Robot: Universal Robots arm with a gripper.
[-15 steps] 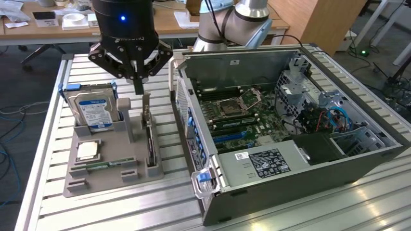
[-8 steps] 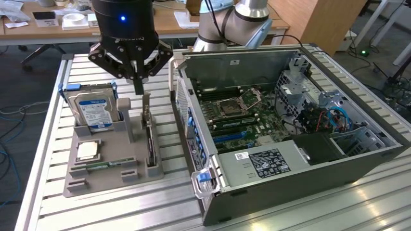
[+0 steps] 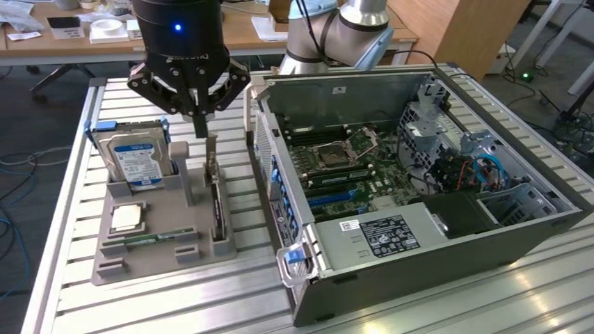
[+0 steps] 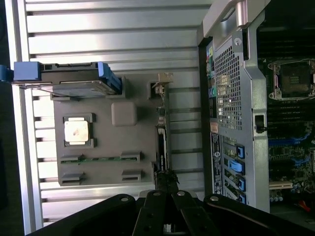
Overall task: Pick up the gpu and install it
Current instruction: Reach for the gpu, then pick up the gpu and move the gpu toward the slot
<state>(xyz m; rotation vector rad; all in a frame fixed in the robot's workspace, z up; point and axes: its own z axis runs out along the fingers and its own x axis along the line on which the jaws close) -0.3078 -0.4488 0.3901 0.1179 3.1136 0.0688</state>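
**Closed claw hangs over the graphics card in its holder**

The graphics card [image 3: 216, 202] [image 4: 161, 140] stands on its long edge in a slot of a grey holder [image 3: 158, 261] [image 4: 106, 179], on the side nearest the computer case. Its metal bracket [image 4: 162, 81] sits at the end next to the hard drive. The claw [image 3: 199, 131] [image 4: 165, 179] is above the card with its fingers pressed together into a point, gripping nothing. In the wrist view the fingertips line up with the card's thin top edge, over the end away from the bracket.

A hard drive [image 3: 135, 158] [image 4: 74, 87] in a blue frame stands upright at the holder's far end. A processor chip [image 3: 127, 217] [image 4: 77, 131] lies flat in a pocket, and a memory stick [image 3: 153, 239] [image 4: 98, 159] lies just in front of it. A tall grey post [image 3: 179, 156] [image 4: 124, 113] of the holder rises just beside the card. The open computer case [image 3: 371, 240] [image 4: 231, 83] lies near the holder on the exterior view's right, and both rest on a slatted metal table [image 3: 121, 306] [image 4: 113, 44].

The exterior view looks into the case at the motherboard [image 3: 348, 163]. It also shows the claw above the card's upper edge. The wrist view shows the card edge-on from above, and the perforated back panel of the case with its blue slot tabs.
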